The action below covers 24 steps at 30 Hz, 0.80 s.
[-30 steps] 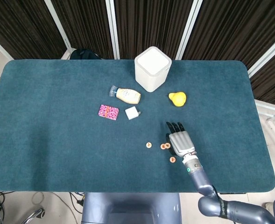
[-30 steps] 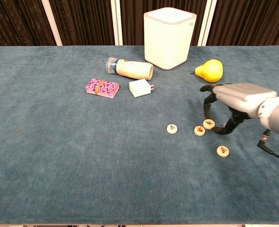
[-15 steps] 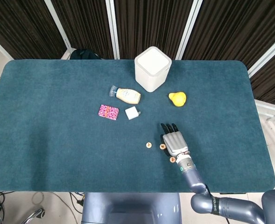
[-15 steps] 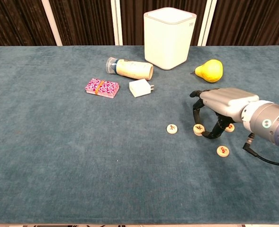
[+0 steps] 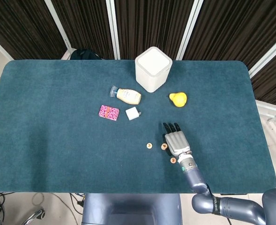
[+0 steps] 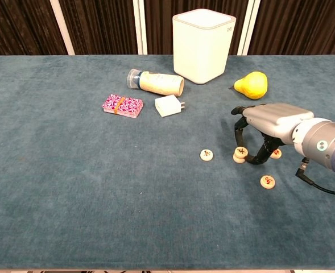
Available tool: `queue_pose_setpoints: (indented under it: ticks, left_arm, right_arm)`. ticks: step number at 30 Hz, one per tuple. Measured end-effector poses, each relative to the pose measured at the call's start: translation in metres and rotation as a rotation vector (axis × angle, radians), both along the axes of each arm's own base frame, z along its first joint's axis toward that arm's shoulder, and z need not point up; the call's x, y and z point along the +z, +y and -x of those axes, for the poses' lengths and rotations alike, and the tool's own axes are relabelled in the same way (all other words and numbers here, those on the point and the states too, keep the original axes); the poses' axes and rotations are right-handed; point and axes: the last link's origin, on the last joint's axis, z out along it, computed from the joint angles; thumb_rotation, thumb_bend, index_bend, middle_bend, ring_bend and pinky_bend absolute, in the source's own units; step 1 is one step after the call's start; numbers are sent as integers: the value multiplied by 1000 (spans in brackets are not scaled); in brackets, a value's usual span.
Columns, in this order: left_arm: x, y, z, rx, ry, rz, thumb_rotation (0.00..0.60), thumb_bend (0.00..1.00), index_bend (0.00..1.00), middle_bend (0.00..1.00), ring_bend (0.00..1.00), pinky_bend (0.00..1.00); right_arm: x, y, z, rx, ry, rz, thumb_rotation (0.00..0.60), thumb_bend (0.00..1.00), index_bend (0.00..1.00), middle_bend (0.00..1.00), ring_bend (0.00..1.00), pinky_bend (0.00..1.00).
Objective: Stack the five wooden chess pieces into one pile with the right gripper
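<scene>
My right hand (image 6: 269, 126) (image 5: 176, 139) arches over a wooden chess piece (image 6: 240, 152) (image 5: 164, 146) near the table's front right. A finger and the thumb pinch it, and it seems to sit on top of another piece, making a thicker disc. To its left a single piece (image 6: 207, 154) (image 5: 149, 146) lies flat. A piece (image 6: 276, 153) peeks out behind the thumb on the right. Nearer the front edge lies one more piece (image 6: 267, 181) (image 5: 173, 160). My left hand does not show in either view.
A yellow pear (image 6: 251, 85) lies just behind the hand. A tall white container (image 6: 203, 40) stands at the back, with a lying bottle (image 6: 154, 82), a white charger (image 6: 169, 106) and a pink card pack (image 6: 122, 106) to its left on the blue table cloth (image 6: 70, 170).
My right hand carried a piece to the left and set it on the piece beside it. A piece that the hand had hidden now shows to the right of the thumb.
</scene>
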Motion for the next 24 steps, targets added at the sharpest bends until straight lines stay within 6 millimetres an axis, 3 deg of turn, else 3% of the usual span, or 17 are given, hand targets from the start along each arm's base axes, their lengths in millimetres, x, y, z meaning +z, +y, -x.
queue_pose_setpoints:
  ticks: [24]
  left_arm:
    - [1, 0, 0, 2, -2, -4, 600, 153, 50, 0, 0, 88]
  right_arm:
    - [-2, 4, 0, -6, 0, -21, 600, 393, 427, 0, 0, 0]
